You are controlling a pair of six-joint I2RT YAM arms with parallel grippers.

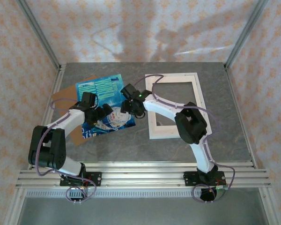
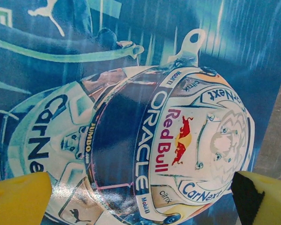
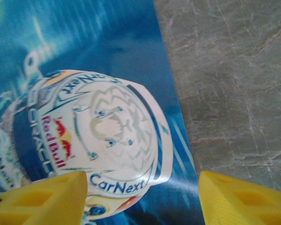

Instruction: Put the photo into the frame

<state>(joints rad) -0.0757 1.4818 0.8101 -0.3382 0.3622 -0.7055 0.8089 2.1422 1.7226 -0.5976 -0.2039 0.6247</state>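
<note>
Photo (image 1: 102, 88) lies flat on the left of the gray table (image 1: 140, 150), partly on a brown board (image 1: 64, 97). The left claw (image 2: 140, 201) hangs just over its helmet picture (image 2: 178, 140), fingers wide apart, holding nothing. The right claw (image 3: 143, 197) is over the photo's right edge, open too: one yellow finger (image 3: 42, 199) above the photo, one above bare table. The white frame (image 1: 173, 76) lies further right, with bare table between.
</note>
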